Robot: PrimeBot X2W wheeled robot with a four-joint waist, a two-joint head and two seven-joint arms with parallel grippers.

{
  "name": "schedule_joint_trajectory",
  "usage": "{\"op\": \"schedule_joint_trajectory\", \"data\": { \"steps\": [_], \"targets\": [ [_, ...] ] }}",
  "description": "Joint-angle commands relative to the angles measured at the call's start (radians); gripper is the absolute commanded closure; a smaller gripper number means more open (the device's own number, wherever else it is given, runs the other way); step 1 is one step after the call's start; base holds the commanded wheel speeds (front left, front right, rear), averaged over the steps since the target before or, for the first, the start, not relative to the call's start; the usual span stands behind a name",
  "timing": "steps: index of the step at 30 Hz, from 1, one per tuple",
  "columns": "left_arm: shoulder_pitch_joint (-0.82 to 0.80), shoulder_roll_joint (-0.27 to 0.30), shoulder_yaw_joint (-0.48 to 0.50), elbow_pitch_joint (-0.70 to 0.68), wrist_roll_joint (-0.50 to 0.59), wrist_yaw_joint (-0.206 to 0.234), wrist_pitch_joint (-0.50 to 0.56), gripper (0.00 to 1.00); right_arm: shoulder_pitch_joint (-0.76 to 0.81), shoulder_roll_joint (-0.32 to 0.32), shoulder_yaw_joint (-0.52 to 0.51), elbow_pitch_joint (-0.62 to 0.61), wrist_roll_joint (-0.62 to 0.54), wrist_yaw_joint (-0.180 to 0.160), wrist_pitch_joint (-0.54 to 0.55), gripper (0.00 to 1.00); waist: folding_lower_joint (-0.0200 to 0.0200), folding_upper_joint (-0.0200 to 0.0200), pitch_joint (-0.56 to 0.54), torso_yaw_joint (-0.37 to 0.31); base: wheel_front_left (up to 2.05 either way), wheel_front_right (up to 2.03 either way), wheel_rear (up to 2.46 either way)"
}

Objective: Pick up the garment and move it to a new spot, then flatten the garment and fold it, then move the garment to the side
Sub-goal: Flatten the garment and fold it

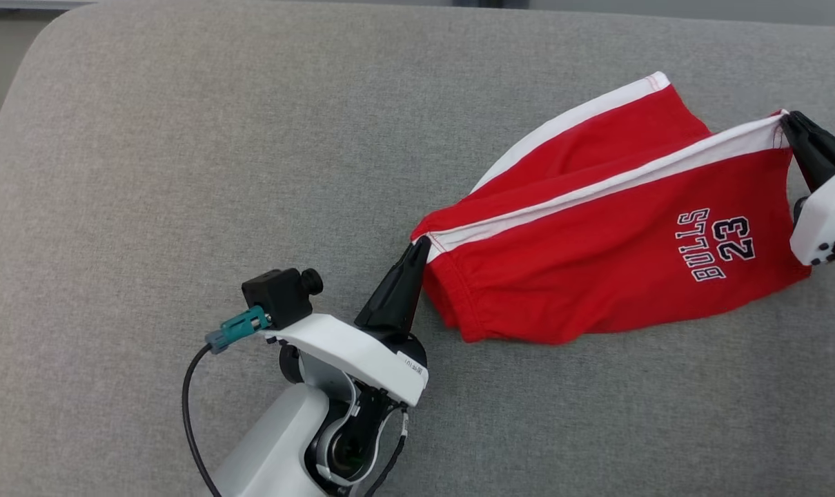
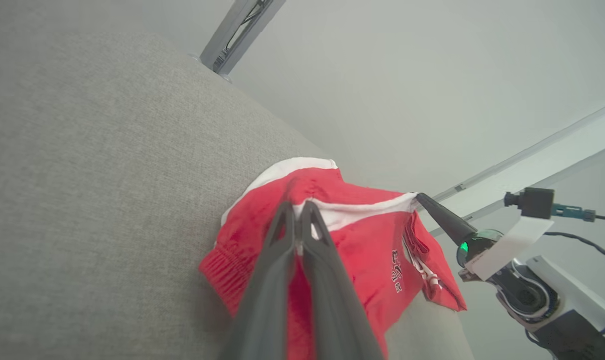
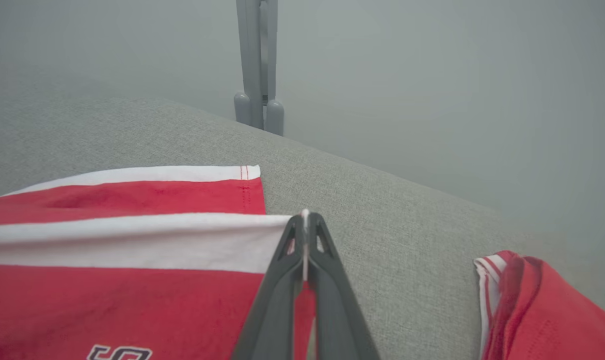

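Red shorts lie right of centre on the grey fabric surface, white-stripe edge taut between my left hand pinching its waistband end and right hand pinching its hem corner, long axis running hand to hand.

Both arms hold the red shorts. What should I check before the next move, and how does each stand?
1. Left gripper shut on the red shorts' waistband corner: ok.
2. Right gripper shut on the striped hem corner: ok.
3. White stripe stretched between the grips: ok.
4. Shorts lying flat: not ok, rear leg skewed, lower edge bunched.
5. Red cloth beside the right fingers, same garment or another: another.
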Motion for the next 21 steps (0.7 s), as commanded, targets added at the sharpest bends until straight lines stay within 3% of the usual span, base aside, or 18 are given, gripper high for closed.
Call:
{"op": "schedule_joint_trajectory", "data": {
  "steps": [1, 11, 21],
  "targets": [
    [-0.038, 0.004, -0.018, 0.01, -0.037, 0.017, -0.02, 1.0, -0.055, -0.003, 0.032, 0.034, 0.011, 0.0, -0.018, 1.0, 0.0, 0.0, 0.028, 0.029, 0.0, 0.0, 0.0],
    [-0.158, 0.004, -0.11, 0.058, -0.146, 0.098, -0.106, 1.0, -0.281, -0.014, 0.192, 0.189, 0.038, 0.0, -0.087, 1.0, 0.0, 0.0, 0.099, 0.085, 0.0, 0.0, 0.0],
    [-0.209, 0.004, -0.159, 0.077, -0.201, 0.129, -0.129, 1.0, -0.398, -0.013, 0.318, 0.285, 0.077, 0.0, -0.104, 1.0, 0.0, 0.0, 0.146, 0.123, 0.0, 0.0, 0.0]
  ]
}}
